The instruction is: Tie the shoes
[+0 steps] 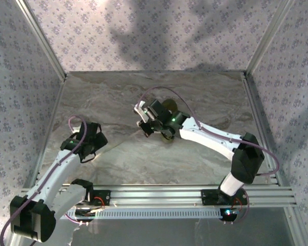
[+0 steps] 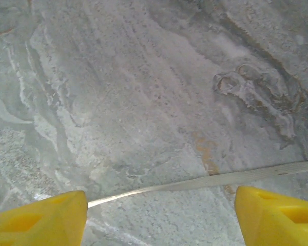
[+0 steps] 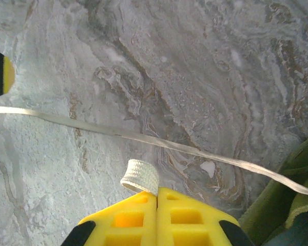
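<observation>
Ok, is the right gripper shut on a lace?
Shut: the right gripper has its yellow fingers together, a white lace loop pinched at their tips.

The top external camera looks steeply down from above and behind the arm bases, far enough back to take in the whole grey marbled tabletop (image 1: pixel 143 97) and the floral-patterned walls (image 1: pixel 159 31). The left wrist camera sits close over that surface, angled down past the yellow-fingered left gripper (image 2: pixel 161 207). The right wrist camera does likewise past the right gripper (image 3: pixel 157 195). Both wrist views share a flat white lace (image 2: pixel 205 182) crossing the marble.
</observation>
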Controlling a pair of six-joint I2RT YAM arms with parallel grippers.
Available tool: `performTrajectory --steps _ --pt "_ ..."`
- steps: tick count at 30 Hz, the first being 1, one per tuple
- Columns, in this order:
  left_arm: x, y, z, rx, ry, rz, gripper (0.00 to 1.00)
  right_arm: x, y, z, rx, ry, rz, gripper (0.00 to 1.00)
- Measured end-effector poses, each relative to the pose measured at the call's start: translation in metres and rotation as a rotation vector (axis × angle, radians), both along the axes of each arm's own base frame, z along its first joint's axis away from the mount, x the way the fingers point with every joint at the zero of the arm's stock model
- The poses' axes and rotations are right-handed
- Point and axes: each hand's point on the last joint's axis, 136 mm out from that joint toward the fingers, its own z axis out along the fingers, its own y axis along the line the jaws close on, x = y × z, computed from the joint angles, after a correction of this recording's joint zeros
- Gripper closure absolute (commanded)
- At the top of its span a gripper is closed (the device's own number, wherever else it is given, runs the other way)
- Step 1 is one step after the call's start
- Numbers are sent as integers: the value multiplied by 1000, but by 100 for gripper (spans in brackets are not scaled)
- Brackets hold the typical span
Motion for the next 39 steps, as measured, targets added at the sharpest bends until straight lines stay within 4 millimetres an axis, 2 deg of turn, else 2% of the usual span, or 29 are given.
performTrajectory --steps 3,8,13,17,23,31,39 --pt "-10 6 -9 42 80 2 26 3 -1 -5 -14 0 -10 100" --pt "-18 6 -28 99 208 -54 29 15 -8 -2 -5 -19 -59 100" --pt "-18 -12 -39 103 269 -177 28 32 -40 3 25 -18 -150 100" --pt "-14 -21 -48 105 314 -244 22 38 -58 12 54 -29 -198 100" --pt "-9 -27 -56 108 336 -311 1 36 -58 12 67 -20 -196 100" --pt "1 -40 -73 54 350 -360 1 35 -57 11 75 -12 -188 100" --pt "1 -43 -82 44 387 -376 1 33 -58 11 80 -12 -190 100"
